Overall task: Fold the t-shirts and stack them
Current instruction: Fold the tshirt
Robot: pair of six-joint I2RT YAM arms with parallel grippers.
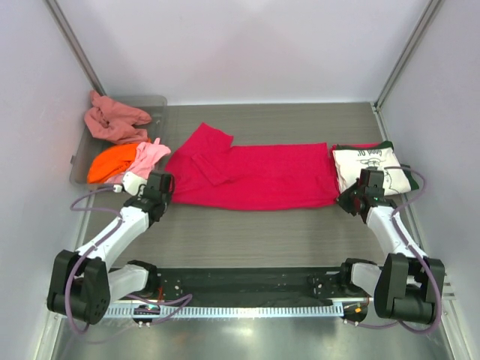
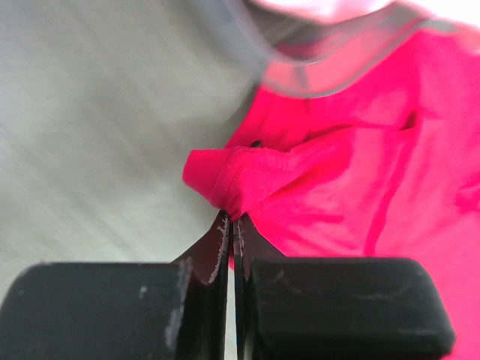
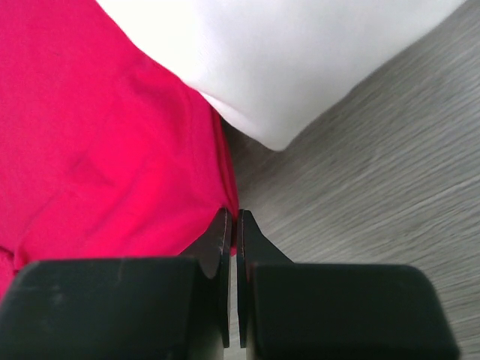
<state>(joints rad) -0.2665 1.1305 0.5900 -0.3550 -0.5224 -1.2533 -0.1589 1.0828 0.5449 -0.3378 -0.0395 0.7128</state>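
Top view, 12 o'clock = far wall. Both arm bases sit on the rail at 6 o'clock, and the arms reach out over the grey table.

Left gripper: at 9 o'clock, on the left end of the crimson shirt. Jaws are pressed together, pinching a bunched fold of the red edge. In the wrist view the cloth puckers right at the tips.

Right gripper: at 3 o'clock, on the shirt's right end. Jaws are closed on the near-right edge of the red cloth, with a thin strip of red between the tips.

The crimson shirt lies mid-table, spread flat and long from 9 to 3 o'clock. One sleeve is folded in on top near the left end, and a corner sticks out toward 11 o'clock.

Cream shirt (dark print up): folded, at 2 o'clock, touching the crimson shirt's right end. Its corner is just past the right gripper's tips. I can't tell which of the two lies on top at the overlap.

Bin: clear grey, at 10 o'clock against the left wall.
- Orange shirt is wadded at its near end.
- Light pink shirt hangs over the rim toward the crimson shirt, just beside the left gripper.
- Salmon-pink shirt is crumpled at the bin's far end.
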